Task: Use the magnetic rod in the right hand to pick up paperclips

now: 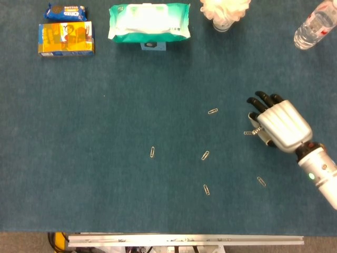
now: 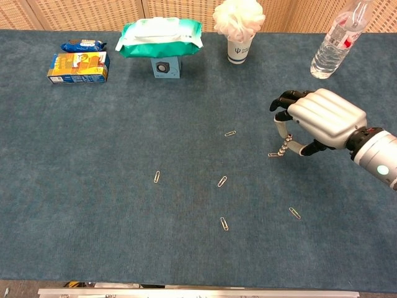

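Note:
My right hand grips a short magnetic rod that points down at the blue cloth. A paperclip clings to the rod's tip. More paperclips lie loose: one to the left of the hand, one in the middle, one nearer the front, one furthest left, and one in front of the hand. My left hand shows in neither view.
Along the back stand a yellow box, a blue snack pack, a green wipes pack on a small blue cube, a cup with a white pouf, and a water bottle.

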Tool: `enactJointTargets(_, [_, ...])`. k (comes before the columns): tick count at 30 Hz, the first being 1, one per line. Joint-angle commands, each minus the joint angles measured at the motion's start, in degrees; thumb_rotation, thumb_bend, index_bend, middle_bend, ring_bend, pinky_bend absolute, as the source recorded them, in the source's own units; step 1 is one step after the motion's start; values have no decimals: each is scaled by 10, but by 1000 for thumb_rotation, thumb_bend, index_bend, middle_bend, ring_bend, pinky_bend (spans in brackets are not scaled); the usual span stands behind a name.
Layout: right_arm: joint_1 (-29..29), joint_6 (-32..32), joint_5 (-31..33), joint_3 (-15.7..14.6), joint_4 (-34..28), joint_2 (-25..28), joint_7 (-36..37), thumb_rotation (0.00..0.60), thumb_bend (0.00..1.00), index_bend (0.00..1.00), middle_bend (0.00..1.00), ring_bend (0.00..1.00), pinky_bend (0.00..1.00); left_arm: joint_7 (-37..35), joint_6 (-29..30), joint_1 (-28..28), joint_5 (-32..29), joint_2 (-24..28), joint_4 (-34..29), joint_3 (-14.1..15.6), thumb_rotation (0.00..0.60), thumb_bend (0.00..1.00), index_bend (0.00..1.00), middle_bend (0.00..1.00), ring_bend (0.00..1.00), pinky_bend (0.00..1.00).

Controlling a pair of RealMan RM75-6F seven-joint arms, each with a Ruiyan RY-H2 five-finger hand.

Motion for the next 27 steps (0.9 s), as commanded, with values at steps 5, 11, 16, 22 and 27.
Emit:
enactJointTargets(5, [-18,25,-55,-28,-22,19,22,600,312,562,244,143,296,4,-6,-3,-5,0,0,-2,600,54,222,160,136,306])
enactJointTargets(11, [-28,34,-95,-48,-33,31,34,600,312,562,244,143,296,6,-7,-3,-6,-1,0,-2,600,54,222,161,136,307])
enactJointTargets(16, [-35,39,-127,-65,-41,43,48,600,312,563,244,143,296,6,-8,-3,-8,-1,0,-3,600,54,222,161,136,309])
enactJointTargets(22, [-41,39,-160,-84,-48,63,75,600,312,562,244,143,296,11,-9,-4,-10,-3,0,-4,600,54,222,161,136,309])
enactJointTargets(27, [-45,38,-182,-98,-51,79,98,600,312,562,244,143,296,17,-10,-5,-11,-5,0,-4,600,54,222,161,136,310])
